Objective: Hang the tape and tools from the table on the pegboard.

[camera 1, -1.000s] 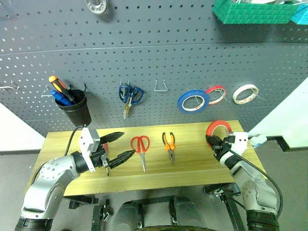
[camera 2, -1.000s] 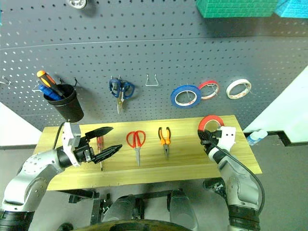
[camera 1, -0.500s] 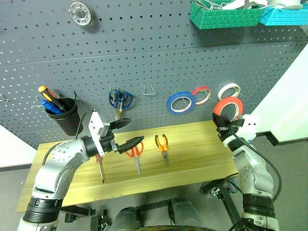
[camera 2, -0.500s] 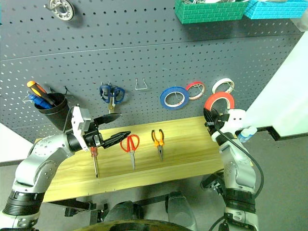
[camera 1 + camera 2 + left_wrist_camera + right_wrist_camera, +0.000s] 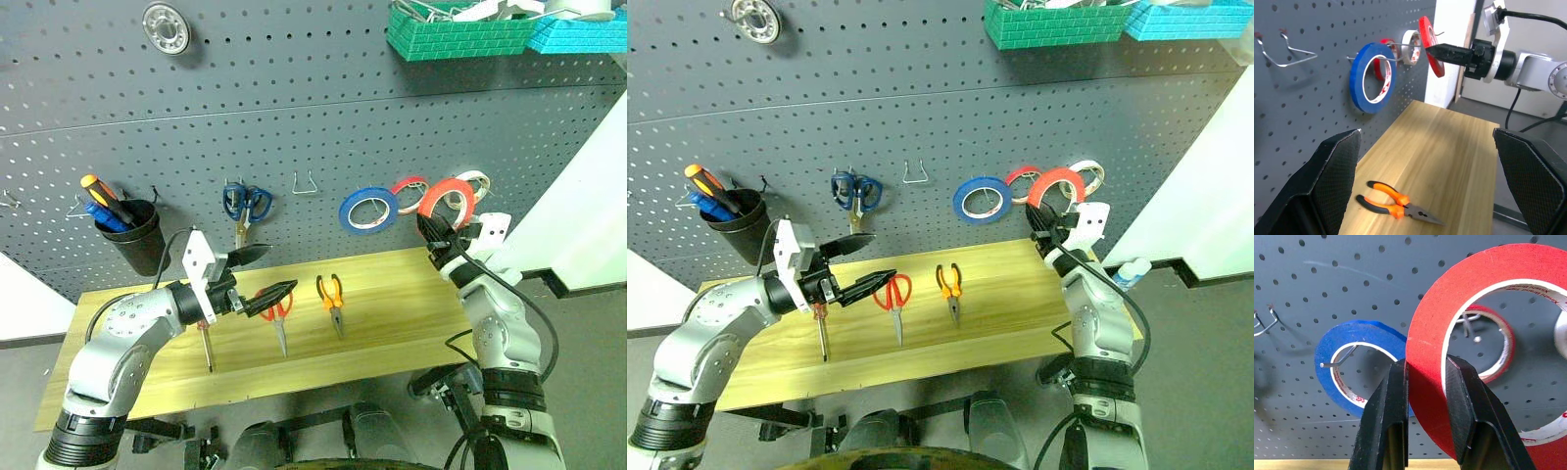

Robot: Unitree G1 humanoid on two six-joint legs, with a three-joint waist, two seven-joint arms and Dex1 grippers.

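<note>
Pegboard [image 5: 294, 117]: dark grey perforated wall panel behind the table [image 5: 392, 323], a light yellowish plank top standing against its foot; grey floor below, white wall to the panel's right.

On the pegboard: metal ring [image 5: 164, 26] upper left; green bin [image 5: 456, 31] and turquoise bin [image 5: 578, 34] upper right; black cup [image 5: 145, 238] holding an orange-and-black screwdriver [image 5: 103, 196], lower left; blue-handled scissors [image 5: 243, 204]; bare wire hook [image 5: 306, 183]; blue tape roll [image 5: 368, 209]; small red-edged roll [image 5: 409, 192]; white roll [image 5: 474, 181].

Red tape [image 5: 444, 203]: pinched upright by its rim between the closed fingers of the right gripper [image 5: 433, 235], raised just in front of the pegboard, overlapping the small red-edged roll.

On the table below the pegboard: dark-red-handled screwdriver [image 5: 204, 341], red-handled scissors [image 5: 278, 315], orange-and-black pliers [image 5: 331, 299], lying side by side.

Left gripper [image 5: 263, 276]: jaws spread wide, holding nothing, above the table near the scissors
</note>
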